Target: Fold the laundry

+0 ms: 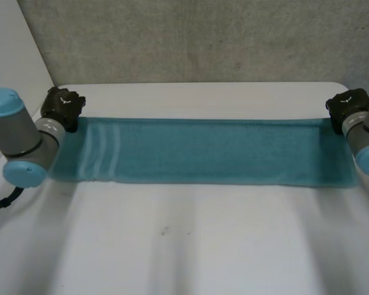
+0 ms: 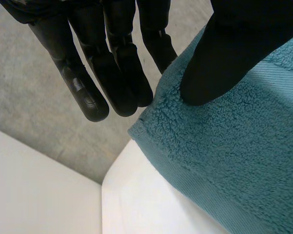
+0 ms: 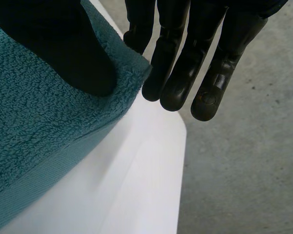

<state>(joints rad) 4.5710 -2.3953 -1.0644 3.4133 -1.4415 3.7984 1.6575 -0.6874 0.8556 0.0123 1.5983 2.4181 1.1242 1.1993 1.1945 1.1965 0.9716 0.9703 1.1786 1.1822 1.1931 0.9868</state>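
A teal towel [image 1: 209, 150] is held up as a long strip above the white table [image 1: 190, 246], with pale stripes near its left end. My left hand [image 1: 62, 107] is at the towel's far left corner. In the left wrist view the thumb [image 2: 224, 53] presses on top of the towel [image 2: 234, 161] while the straight fingers [image 2: 117, 63] reach past the corner, one slipping behind its edge. My right hand [image 1: 347, 106] is at the far right corner, where its thumb [image 3: 63, 48] rests on the towel [image 3: 34, 122] and its fingers [image 3: 185, 63] extend beyond the corner, one tucked behind it.
A grey concrete wall [image 1: 196, 37] stands behind the table's far edge. Bare white tabletop stretches in front of the towel toward me. Both grey arms come in at the table's sides.
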